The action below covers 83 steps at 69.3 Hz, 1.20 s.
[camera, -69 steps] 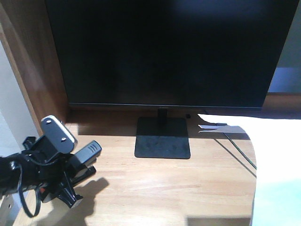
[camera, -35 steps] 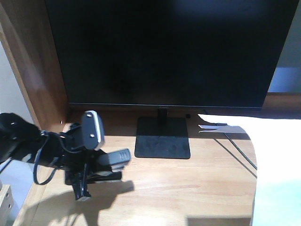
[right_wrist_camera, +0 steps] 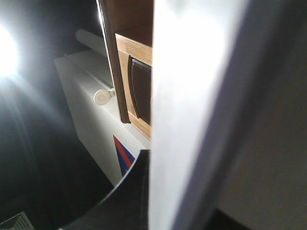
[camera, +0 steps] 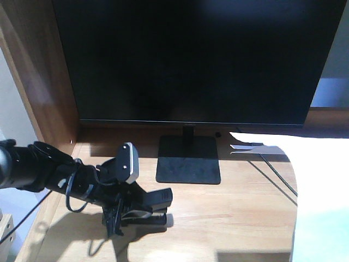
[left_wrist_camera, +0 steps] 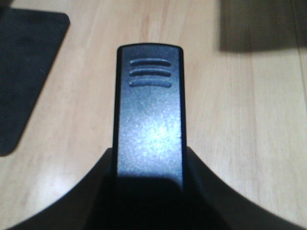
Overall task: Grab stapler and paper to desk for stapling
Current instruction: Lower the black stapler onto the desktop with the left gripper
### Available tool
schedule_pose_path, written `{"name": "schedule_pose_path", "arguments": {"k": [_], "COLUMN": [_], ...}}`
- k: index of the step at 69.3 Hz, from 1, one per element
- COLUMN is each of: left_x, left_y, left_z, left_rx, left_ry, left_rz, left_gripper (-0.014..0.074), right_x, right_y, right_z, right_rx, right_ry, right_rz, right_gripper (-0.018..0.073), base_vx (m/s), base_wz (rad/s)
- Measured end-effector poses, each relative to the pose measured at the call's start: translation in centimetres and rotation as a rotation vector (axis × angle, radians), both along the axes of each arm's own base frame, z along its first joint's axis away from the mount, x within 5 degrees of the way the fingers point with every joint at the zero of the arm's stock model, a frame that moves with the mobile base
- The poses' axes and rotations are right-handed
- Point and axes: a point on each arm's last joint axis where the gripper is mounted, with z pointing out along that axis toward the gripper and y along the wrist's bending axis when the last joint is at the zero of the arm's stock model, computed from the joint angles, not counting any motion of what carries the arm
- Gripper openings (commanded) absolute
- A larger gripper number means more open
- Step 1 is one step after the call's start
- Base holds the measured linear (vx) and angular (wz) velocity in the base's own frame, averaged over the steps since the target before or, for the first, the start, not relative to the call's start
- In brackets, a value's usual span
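Your left gripper [camera: 140, 208] clamps the stapler [left_wrist_camera: 149, 120], long axis straight out ahead of it, close over the desk [left_wrist_camera: 244, 124]. Your right gripper [right_wrist_camera: 138, 197] holds the paper [right_wrist_camera: 192, 110] edge-on.

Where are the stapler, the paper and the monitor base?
stapler [left_wrist_camera: 148, 120]: left wrist view, on its black top cover.
paper [right_wrist_camera: 192, 86]: right wrist view, on the sheet's white face.
monitor base [camera: 188, 164]: front view, on the flat plate.

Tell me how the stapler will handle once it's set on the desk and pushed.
The stapler looks rigid, jutting straight from the left gripper. Its flat body would probably slide, not roll, on the smooth desk. The ribbed top may aid grip.
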Motion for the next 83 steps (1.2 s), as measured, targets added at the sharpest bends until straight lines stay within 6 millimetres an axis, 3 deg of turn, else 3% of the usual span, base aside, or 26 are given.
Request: {"name": "schedule_pose_path", "arguments": {"k": [14,39,52,63,83], "left_x": [-0.1,0.0,0.0,0.0,-0.2], "left_y": [-0.7,-1.1,-1.1,-1.1,-1.4], "left_z": [-2.1,-3.3,-3.3,-3.3,-3.3], "left_rx": [0.018,0.018,0.021,0.021,0.017], "left_ry": [0.055,0.083,0.081,0.081,0.085], "left_rz": [-0.012,-0.011,-0.01,-0.01,-0.022], "left_gripper": [-0.0006,0.0001,0.0062,0.0204,0.0574], "right_x": [0.0,0.0,0.0,0.0,0.0], "right_y": [0.0,0.0,0.0,0.0,0.0], "right_z": [0.0,0.0,0.0,0.0,0.0], "right_rx": [0.0,0.0,0.0,0.0,0.0], "right_ry": [0.0,0.0,0.0,0.0,0.0], "right_rz": [0.0,0.0,0.0,0.0,0.0], "right_gripper": [-0.0002,-0.0002,-0.0002,-0.0002,-0.0002], "base_vx": [0.0,0.0,0.0,0.0,0.0], "base_wz": [0.0,0.0,0.0,0.0,0.0]}}
